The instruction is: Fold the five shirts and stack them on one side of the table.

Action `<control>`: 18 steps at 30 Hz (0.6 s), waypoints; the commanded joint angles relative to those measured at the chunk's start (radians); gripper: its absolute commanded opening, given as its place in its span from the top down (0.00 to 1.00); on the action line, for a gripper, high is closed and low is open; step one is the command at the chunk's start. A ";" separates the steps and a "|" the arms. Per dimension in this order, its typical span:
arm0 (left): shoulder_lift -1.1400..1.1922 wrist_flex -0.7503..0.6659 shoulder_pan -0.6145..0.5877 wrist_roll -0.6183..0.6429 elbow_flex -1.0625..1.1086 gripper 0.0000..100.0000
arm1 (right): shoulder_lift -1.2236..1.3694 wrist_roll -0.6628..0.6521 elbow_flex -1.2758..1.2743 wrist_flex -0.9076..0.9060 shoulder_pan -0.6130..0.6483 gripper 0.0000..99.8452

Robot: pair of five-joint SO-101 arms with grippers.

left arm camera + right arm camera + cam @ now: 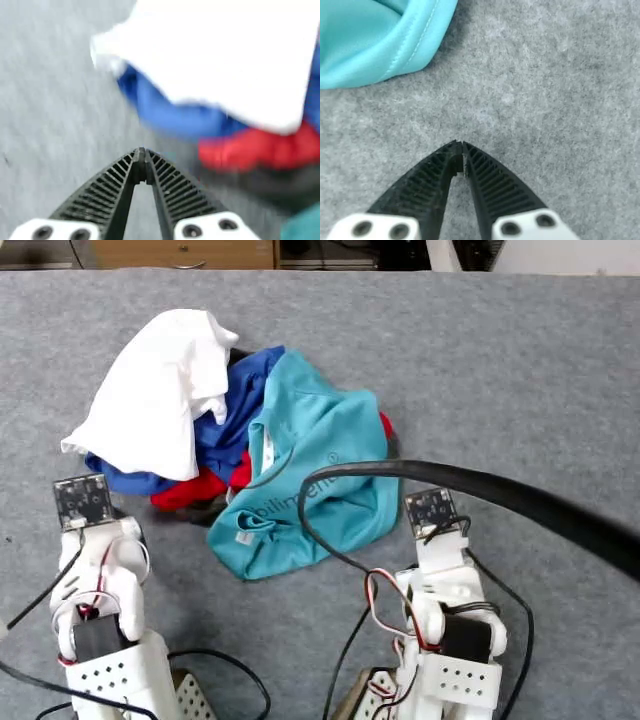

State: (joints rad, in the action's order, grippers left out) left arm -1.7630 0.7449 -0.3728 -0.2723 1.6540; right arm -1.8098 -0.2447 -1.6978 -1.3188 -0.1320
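While both arms sit at the near edge of the table [520,360], I read the claws off the wrist cameras, since from above each wrist board covers its fingers; left gripper [141,152] has its ribbed fingers pressed together at the tips, nothing between them, over bare grey felt just short of the pile; right gripper [460,146] is the same, tips together, empty, over felt near a rounded edge of the teal shirt [375,40]; shirts are unfolded, heaped in one pile at mid-table, more in front of the left arm [100,580] than the right arm [445,590]; white shirt [160,390] lies on top at the left, crumpled; blue shirt [240,400] is mostly buried under white and teal, I get only a band between them and a lip below the white; teal lies spread on the right of the pile, collar showing, its near hem just beside the right arm's wrist; red shirt [195,488] peeks out at the pile's near edge, plus a sliver past the teal's right side, rest hidden; dark cloth [205,512] under the red, just a strip on the felt; I cannot tell whether that is the fifth shirt; black cable [500,490] arcs over the teal's near part and is cut off at the high view's right edge.
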 commanded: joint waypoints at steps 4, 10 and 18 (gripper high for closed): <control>-0.062 -0.270 0.005 -0.008 -0.086 0.98 | -0.111 -0.006 0.008 -0.005 0.007 0.99; -0.062 -0.624 0.006 -0.005 -0.109 0.98 | -0.111 -0.006 0.008 -0.005 0.007 0.99; -0.062 -0.862 0.003 0.000 -0.087 0.98 | -0.111 -0.006 0.008 -0.005 0.007 0.99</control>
State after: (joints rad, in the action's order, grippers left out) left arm -1.7630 -0.0713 -0.3728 -0.2723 1.5973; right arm -1.8098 -0.2447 -1.6978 -1.3188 -0.1320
